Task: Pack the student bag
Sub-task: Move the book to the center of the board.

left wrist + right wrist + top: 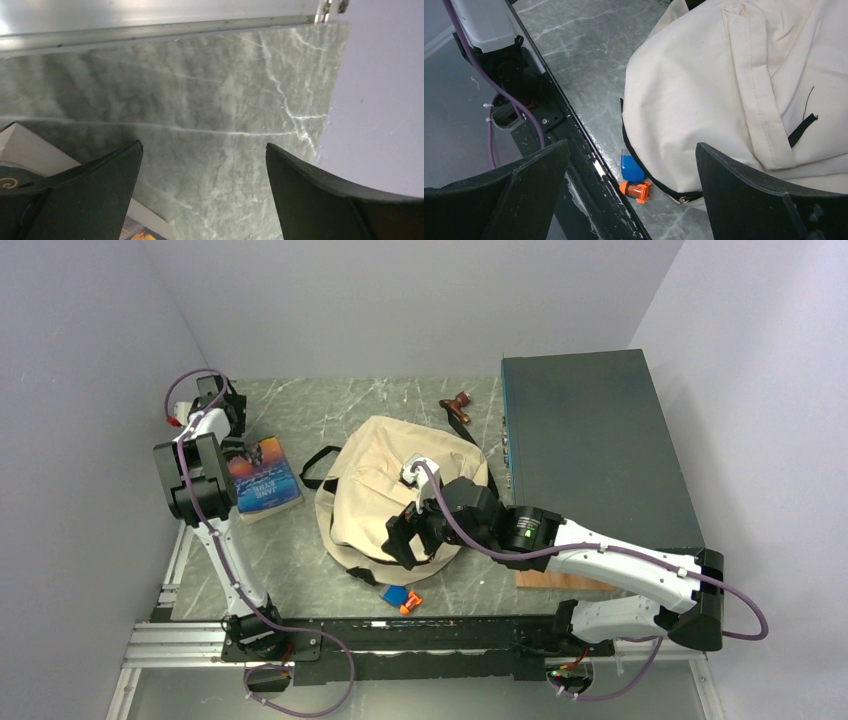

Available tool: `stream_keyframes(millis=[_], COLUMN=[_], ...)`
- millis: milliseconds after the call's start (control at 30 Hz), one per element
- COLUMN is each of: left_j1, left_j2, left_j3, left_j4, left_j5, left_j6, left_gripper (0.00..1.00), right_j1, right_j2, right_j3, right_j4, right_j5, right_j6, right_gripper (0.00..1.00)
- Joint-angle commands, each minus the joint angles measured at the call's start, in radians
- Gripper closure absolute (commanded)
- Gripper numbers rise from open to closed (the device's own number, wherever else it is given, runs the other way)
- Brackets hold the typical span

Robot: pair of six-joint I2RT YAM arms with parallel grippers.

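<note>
The student bag (400, 495) lies flat in the middle of the table (300, 570), a soft cream sack with black straps spread around it and a small brown object behind it. In my judgement the packing is only at its beginning. A book (262, 478) with a blue cover lies outside the bag, to the left of it, and a small blue and orange thing (634, 175) lies on the table just beside the near edge of the bag, also outside. I cannot see any open mouth of the bag from these views, and I cannot tell if something is already inside, although the cloth looks a little rounded. The right gripper (632, 144) hovers over the near part of the bag, above its edge and the small thing. Its fingers are spread wide and hold nothing. The left gripper (202, 146) is well to the left of the bag, past the book, over bare table near the wall. Its fingers are also wide apart and empty, with only a corner of the book showing under one of them. A big dark box (595, 455) stands to the right of the bag and seems to have no part in the task. What is left, I think, is nearly all: open the bag, put the book and the small thing in, then close it
</note>
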Motion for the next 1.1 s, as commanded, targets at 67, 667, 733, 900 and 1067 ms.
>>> stream_keyframes(millis=[67,667,733,900,1067], left_j1=[0.013,-0.103,-0.107,-0.118,-0.128], left_j2=[-0.104,-0.465,-0.481,-0.55,-0.633], left_j3=[-0.109,-0.591,-0.634,-0.661,-0.687], left_j4=[-0.33,-0.51,-0.506,-0.52,-0.478], left_j5=[0.038,0.061,0.092,0.058,0.047], left_j6=[-0.097,0.27,0.305,0.421,0.564], left_gripper=[0.0,0.03,0.03,0.05,0.1], right_j1=[0.017,0.076,0.108,0.195,0.25], right_j2=[-0.007,0.351,0.423,0.585,0.68], right_j3=[0.02,0.149,0.207,0.303,0.338], right_j4=[0.037,0.216,0.225,0.212,0.231], right_j5=[0.034,-0.059,-0.032,0.079,0.222], right_j6=[0.032,-0.254,-0.334,-0.429,-0.373], right_gripper=[0.0,0.0,0.0,0.02,0.14])
